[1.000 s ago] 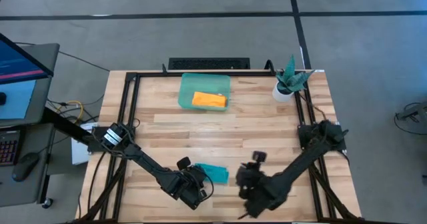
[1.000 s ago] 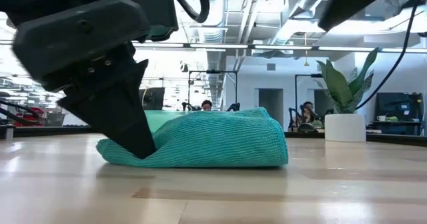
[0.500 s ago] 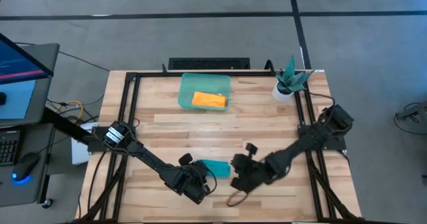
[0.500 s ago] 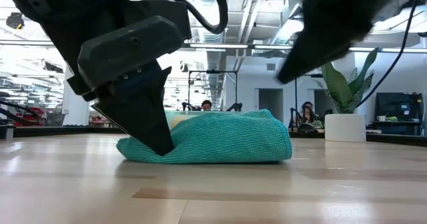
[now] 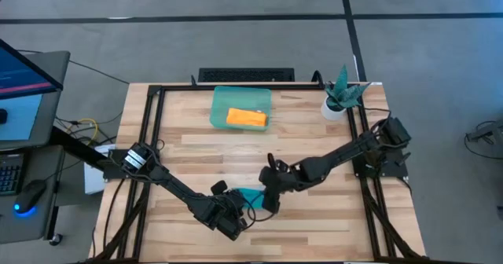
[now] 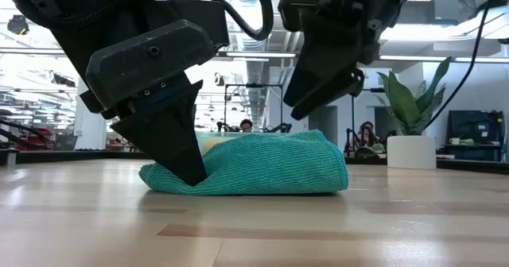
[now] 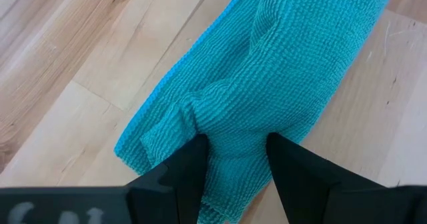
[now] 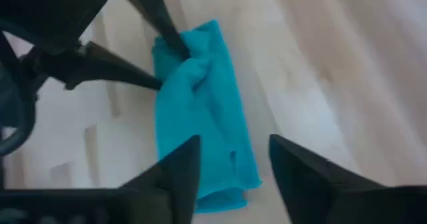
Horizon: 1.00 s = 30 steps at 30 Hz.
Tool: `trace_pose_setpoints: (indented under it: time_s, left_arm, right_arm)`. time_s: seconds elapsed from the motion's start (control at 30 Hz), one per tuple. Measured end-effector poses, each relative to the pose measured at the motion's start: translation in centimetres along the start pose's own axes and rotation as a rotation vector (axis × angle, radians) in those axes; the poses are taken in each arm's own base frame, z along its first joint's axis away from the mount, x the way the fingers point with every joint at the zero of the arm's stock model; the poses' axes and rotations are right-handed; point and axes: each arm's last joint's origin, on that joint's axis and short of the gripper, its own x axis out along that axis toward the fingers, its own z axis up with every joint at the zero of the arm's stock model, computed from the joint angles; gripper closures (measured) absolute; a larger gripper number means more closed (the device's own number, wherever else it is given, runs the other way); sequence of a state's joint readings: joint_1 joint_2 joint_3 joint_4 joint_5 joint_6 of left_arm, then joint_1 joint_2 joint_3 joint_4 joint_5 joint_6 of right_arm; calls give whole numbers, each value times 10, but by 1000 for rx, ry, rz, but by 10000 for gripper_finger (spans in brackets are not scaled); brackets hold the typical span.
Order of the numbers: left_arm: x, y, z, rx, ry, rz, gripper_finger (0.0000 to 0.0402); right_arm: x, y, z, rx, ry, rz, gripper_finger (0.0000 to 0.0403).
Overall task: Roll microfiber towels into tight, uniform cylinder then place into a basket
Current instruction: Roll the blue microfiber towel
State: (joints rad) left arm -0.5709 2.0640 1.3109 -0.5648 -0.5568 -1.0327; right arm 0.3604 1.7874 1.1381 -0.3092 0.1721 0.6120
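The teal microfiber towel (image 5: 251, 194) lies as a loose, flattened roll on the wood table near the front middle; it also shows in the low view (image 6: 262, 164). My left gripper (image 5: 235, 210) is shut on the end toward the table's left. My right gripper (image 5: 266, 202) stands open just above the towel's other end (image 8: 200, 117), its fingers clear of the cloth in the low view (image 6: 296, 108). The orange microfiber towel (image 5: 247, 118) lies rolled in the pale-green basket (image 5: 221, 107) at the far middle. My left gripper pinches a bunched-up fold of the teal towel (image 7: 230, 134) between its two fingers (image 7: 190, 167), close to the roll's left end. The fingers slant down from the table's left and near side (image 6: 187, 168). The towel lies along the table, slack.
A white pot with a green plant (image 5: 336, 103) stands at the far right corner. Black frame rails run along the table's left (image 5: 145, 138) and right (image 5: 363, 138) sides. Bare wood lies between the basket and the teal towel.
My right gripper has swung from the near right of the table toward the left and the far side, has sunk and turned, and now stands over the teal towel's right end. The towel stays on the table in my left gripper's hold.
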Motion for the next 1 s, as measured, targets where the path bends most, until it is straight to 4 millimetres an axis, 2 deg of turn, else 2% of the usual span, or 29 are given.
trace_pose_setpoints:
  time_s: [0.17,0.33,0.43,0.5,0.57,0.7,0.87,1.0]
  left_arm:
    - [0,0,0,0,0,0,245]
    - [0,0,0,0,0,-1,245]
    - [0,0,0,1,1,-1,245]
    - [0,0,0,1,0,-1,245]
    - [0,0,0,3,3,1,245]
    - [0,1,-1,2,0,1,245]
    - [0,1,-1,19,-2,2,245]
    - [0,1,-1,92,-6,7,245]
  right_arm:
    - [1,-3,6,43,64,140,139]
    - [14,-6,0,42,103,128,122]
    - [31,-2,0,44,97,166,122]
    - [41,-9,-13,35,186,115,121]
    - [56,-6,-14,40,176,137,121]
    - [69,-7,-21,59,245,147,121]
    - [72,-8,-22,102,275,145,134]
    - [72,-8,-23,101,282,138,189]
